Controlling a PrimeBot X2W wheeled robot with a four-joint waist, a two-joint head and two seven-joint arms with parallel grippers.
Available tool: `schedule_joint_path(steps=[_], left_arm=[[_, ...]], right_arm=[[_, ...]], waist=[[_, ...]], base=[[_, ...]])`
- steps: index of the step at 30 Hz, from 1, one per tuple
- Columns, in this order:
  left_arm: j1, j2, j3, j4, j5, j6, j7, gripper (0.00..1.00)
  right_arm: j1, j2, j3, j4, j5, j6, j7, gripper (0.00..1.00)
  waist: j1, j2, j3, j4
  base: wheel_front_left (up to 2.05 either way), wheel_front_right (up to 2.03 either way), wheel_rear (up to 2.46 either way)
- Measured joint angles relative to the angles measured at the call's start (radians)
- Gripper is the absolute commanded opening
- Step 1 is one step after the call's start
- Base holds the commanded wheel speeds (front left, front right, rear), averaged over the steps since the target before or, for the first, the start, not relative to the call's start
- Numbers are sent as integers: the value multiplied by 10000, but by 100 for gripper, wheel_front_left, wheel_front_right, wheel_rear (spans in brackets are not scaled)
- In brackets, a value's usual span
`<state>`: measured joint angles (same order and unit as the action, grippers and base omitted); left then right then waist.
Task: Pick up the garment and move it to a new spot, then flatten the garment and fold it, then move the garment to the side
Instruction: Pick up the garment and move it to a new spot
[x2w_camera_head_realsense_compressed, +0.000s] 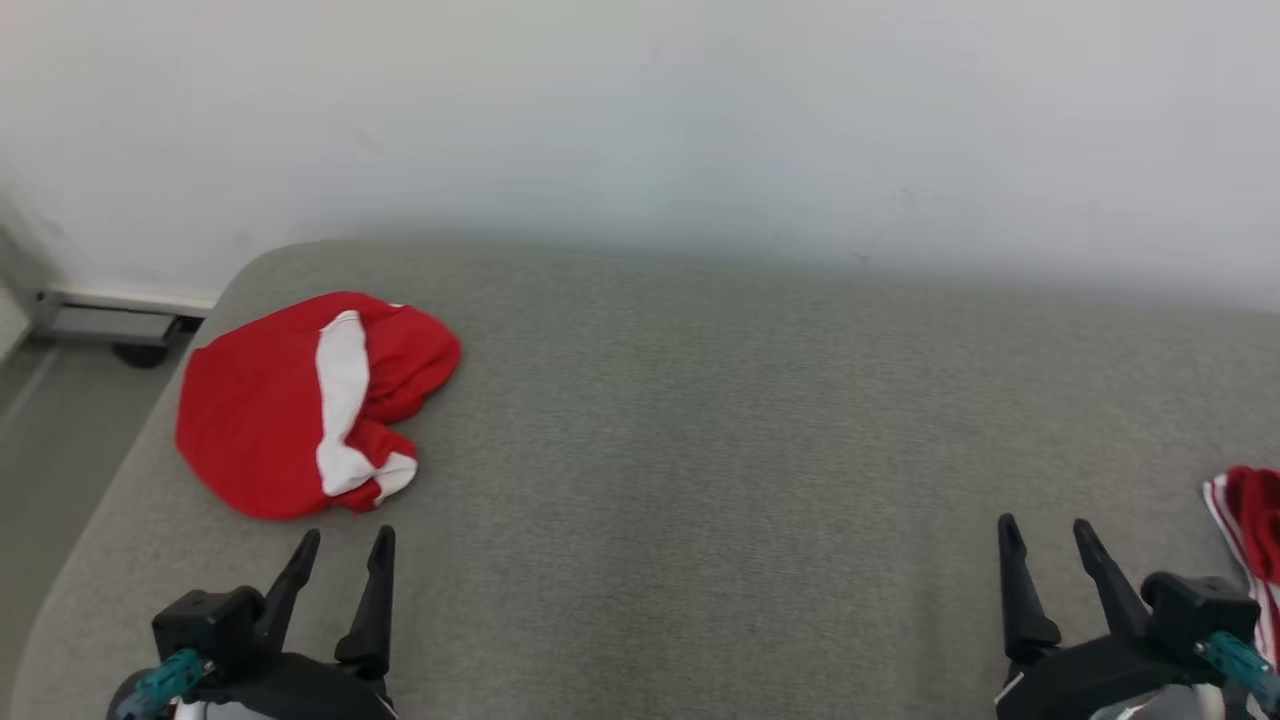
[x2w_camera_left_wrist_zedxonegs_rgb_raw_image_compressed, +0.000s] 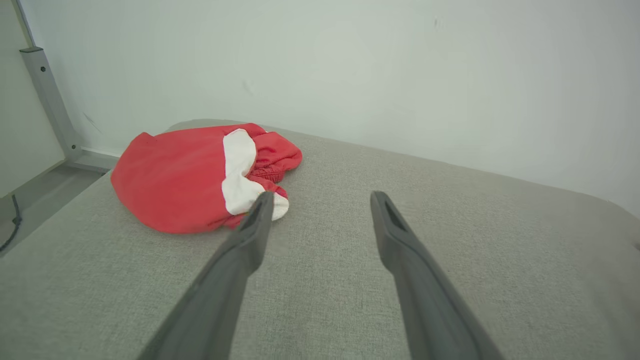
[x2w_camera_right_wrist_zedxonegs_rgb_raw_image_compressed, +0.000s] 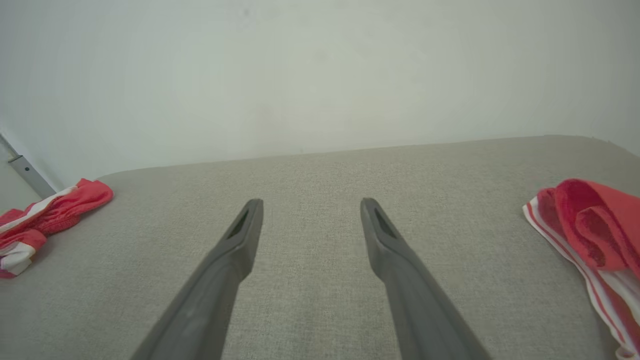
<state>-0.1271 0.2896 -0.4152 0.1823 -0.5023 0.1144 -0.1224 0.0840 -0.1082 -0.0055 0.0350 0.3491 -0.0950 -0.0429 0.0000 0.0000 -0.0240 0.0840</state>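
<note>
- red garment (x2w_camera_head_realsense_compressed: 290, 410) sits bunched up left of centre in the head frame, on the grey woven tabletop (x2w_camera_head_realsense_compressed: 700, 450); just above the left end effector (x2w_camera_head_realsense_compressed: 347, 535), not touching
- both end effectors gape wide, holding nothing; right end effector (x2w_camera_head_realsense_compressed: 1045, 523) is lower right, near a striped cloth (x2w_camera_head_realsense_compressed: 1250, 530)
- looks like soft, light, floppy jersey, so it'll probably sag; I'd pinch the rumpled near edge by the white panel (x2w_camera_head_realsense_compressed: 342, 390)
</note>
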Motion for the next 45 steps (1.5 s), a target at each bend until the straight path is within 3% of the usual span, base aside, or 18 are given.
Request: schedule_joint_path(steps=[9, 26, 39, 45], left_arm=[[440, 198, 355, -194, 19, 44, -15, 100], [349, 217, 203, -263, 107, 13, 261, 100], [287, 90, 113, -136, -67, -54, 625, 100], [-1732, -309, -224, 631, -376, -546, 1960, 100]], right_arm=[[-569, 121, 539, 314, 0, 249, 165, 100], [-505, 207, 594, 403, -2, 244, 71, 100], [-450, 217, 625, 240, -36, 232, 29, 100], [-326, 44, 823, -245, -272, 192, 178, 100]], waist=[[0, 0, 26, 1227], [0, 0, 55, 3526], [0, 0, 196, 3590], [0, 0, 563, 3681]], base=[[0, 0, 0], [0, 0, 0], [0, 0, 0], [0, 0, 0]])
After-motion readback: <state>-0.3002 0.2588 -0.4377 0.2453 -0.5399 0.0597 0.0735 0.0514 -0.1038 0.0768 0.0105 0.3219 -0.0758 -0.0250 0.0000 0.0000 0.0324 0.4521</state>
